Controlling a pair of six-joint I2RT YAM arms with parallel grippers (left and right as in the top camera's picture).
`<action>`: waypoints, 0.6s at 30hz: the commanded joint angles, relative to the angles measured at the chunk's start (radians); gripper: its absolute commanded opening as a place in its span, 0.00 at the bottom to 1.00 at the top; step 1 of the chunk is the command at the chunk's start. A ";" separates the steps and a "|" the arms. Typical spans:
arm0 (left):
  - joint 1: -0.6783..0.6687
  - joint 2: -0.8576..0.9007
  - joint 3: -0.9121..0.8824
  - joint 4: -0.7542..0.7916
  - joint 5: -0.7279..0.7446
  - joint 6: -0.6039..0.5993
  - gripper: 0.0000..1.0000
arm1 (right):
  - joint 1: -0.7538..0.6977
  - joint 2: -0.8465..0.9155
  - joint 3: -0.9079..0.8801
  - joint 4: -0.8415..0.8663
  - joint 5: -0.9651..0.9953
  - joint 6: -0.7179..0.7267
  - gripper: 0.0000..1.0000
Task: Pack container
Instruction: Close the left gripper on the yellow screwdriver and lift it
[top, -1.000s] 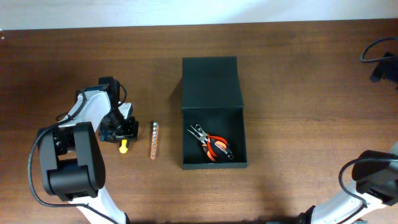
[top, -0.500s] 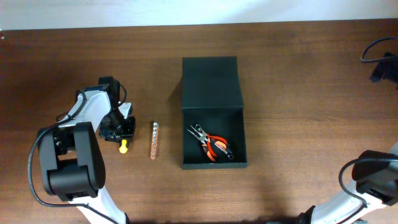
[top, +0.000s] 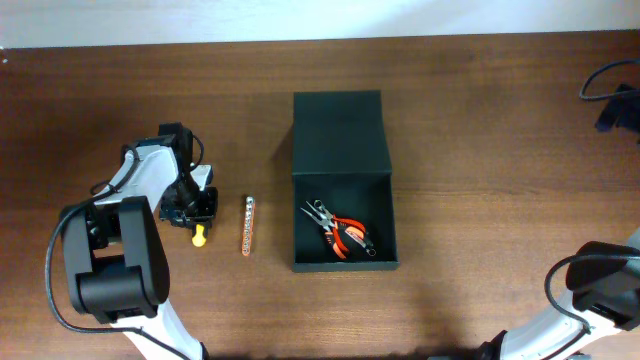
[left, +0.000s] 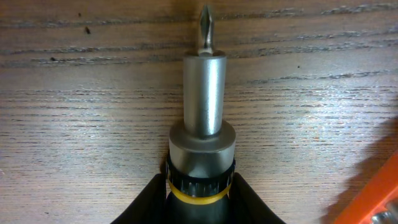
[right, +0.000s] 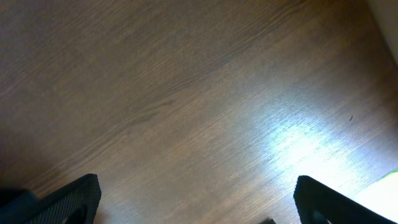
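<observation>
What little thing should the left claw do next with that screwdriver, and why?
Probably squeeze the screwdriver snugly and lift a little. The left claw sits over it, and it lies flat on the table, outside the container. The container is open with pliers inside, so the screwdriver likely goes in too. I cannot tell whether the claw has closed.

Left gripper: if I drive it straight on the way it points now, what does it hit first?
The screwdriver, whose dark handle lies between the left gripper's fingers in the wrist view. The wooden table is directly beneath, so little free travel seems left; depth is unclear.
</observation>
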 joint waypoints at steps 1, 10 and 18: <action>-0.004 0.013 0.022 -0.002 0.028 0.001 0.26 | -0.004 0.001 -0.002 0.000 -0.001 0.008 0.99; -0.004 0.012 0.217 -0.064 0.131 -0.024 0.09 | -0.004 0.001 -0.002 0.000 -0.002 0.008 0.99; -0.059 0.012 0.497 -0.219 0.131 -0.003 0.09 | -0.004 0.001 -0.002 0.000 -0.002 0.008 0.99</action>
